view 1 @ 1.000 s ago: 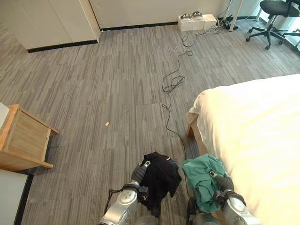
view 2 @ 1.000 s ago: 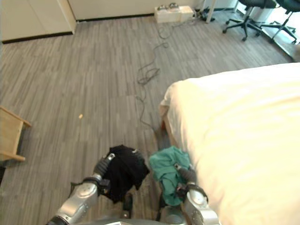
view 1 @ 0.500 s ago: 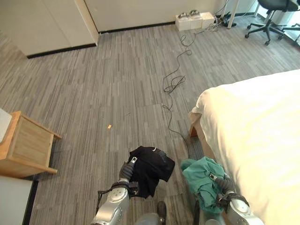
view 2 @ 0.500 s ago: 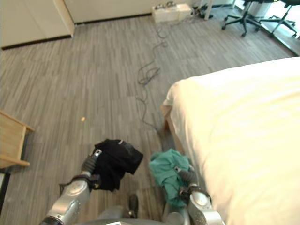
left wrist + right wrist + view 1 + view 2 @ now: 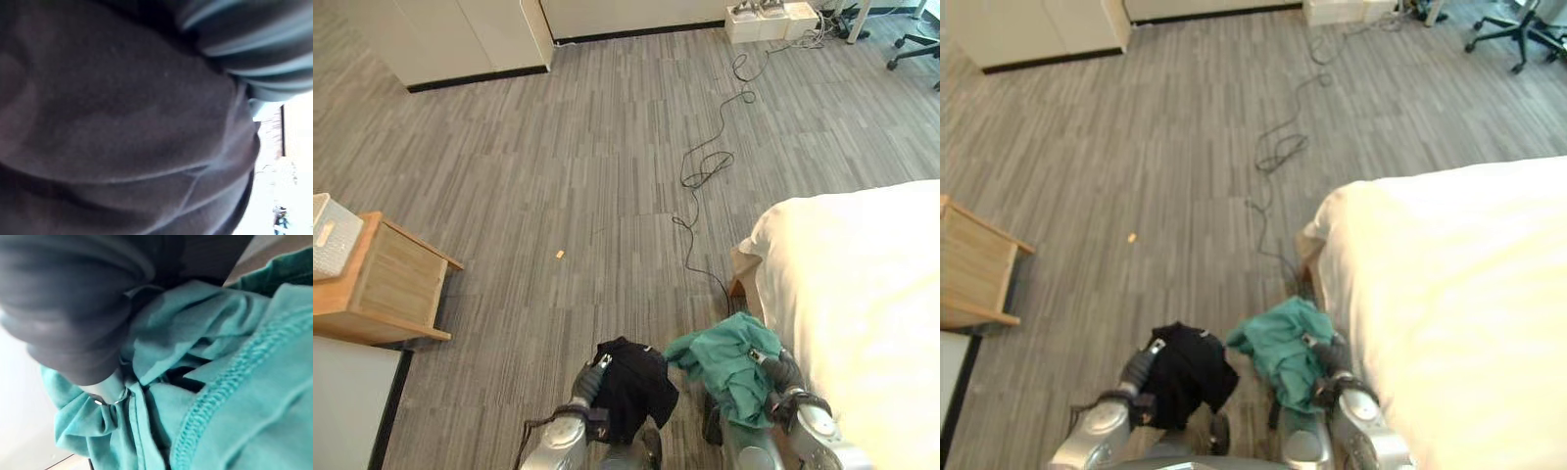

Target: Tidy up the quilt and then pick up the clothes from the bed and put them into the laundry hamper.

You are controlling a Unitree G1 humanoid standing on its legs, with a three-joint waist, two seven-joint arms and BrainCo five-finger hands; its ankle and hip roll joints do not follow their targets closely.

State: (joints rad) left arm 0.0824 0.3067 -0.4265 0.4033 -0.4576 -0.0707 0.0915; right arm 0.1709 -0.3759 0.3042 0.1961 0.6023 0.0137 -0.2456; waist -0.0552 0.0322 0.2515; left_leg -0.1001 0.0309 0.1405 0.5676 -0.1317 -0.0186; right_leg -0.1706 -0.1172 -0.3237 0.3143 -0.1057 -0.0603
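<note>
In the left eye view, the left hand (image 5: 590, 378) is closed on a bunched black garment (image 5: 634, 384) above the grey floor (image 5: 558, 166), beside a wooden nightstand (image 5: 382, 289). The right hand (image 5: 784, 374) clutches a teal garment (image 5: 729, 364) just beside the white quilt (image 5: 862, 284) on the bed. The left wrist view shows black cloth against the ribbed cover. In the right wrist view, teal folds bunch against the right hand's dark cover.

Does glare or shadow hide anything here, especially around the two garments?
Left eye view: the white quilt on the bed is washed out by bright light, its folds barely readable; the grey plank floor is evenly lit. Left wrist view: the black cloth garment lies close against the camera, dark with little detail. Right wrist view: the teal cloth garment is well lit, its seam stitching plain.
</note>
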